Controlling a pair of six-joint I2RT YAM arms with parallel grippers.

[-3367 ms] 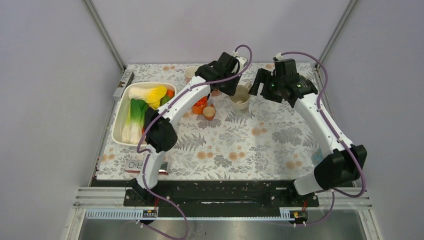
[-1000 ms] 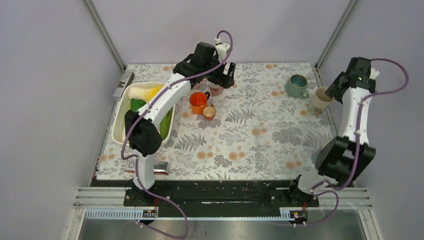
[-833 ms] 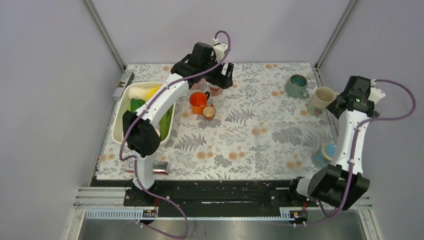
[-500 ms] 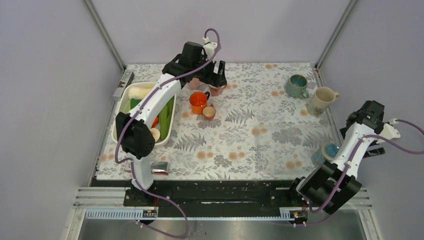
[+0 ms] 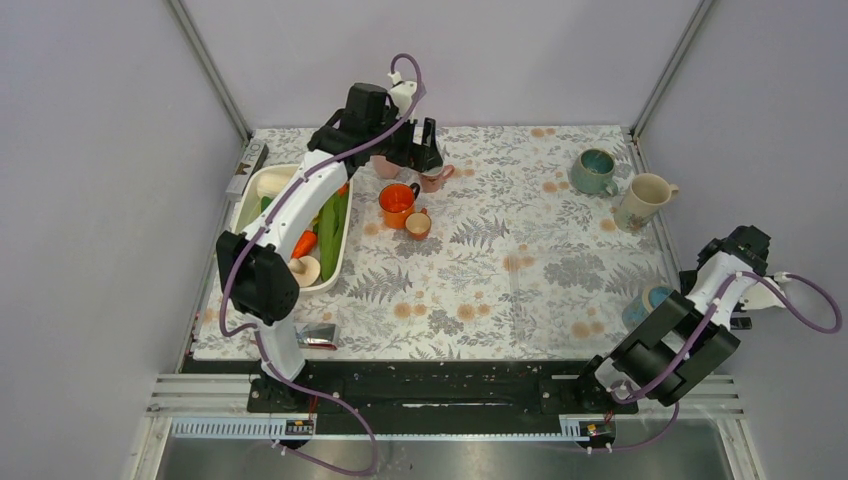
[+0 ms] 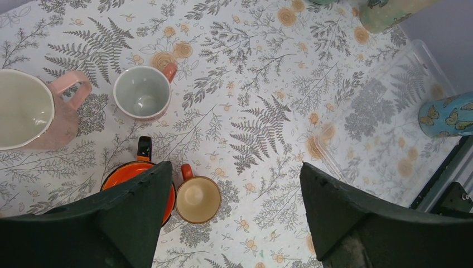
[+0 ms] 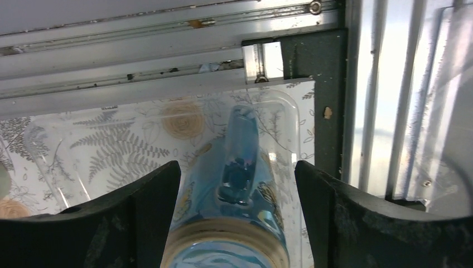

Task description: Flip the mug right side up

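The mug (image 5: pixel 648 303) is blue with butterflies and stands near the table's right front corner. In the right wrist view the mug (image 7: pixel 237 195) shows its handle and a pale unglazed foot ring facing the camera, so its base is turned up. My right gripper (image 7: pixel 237 164) is open, one finger on each side of it, not touching. In the top view the right gripper (image 5: pixel 690 284) sits just right of the mug. My left gripper (image 5: pixel 425 150) hangs open and empty at the far middle. Seen from the left wrist, the left gripper (image 6: pixel 235 166) has nothing between its fingers.
A cream mug (image 5: pixel 645 200) and a teal mug (image 5: pixel 595 170) stand upright at the far right. An orange mug (image 5: pixel 397 203), a small tan cup (image 5: pixel 417 224) and a pink mug (image 5: pixel 435 180) cluster under the left gripper. A white tub (image 5: pixel 240 240) of vegetables is at the left.
My right arm has swung from the cream mug at the far right down to the blue mug at the near right. The left gripper has drifted a little to the left.
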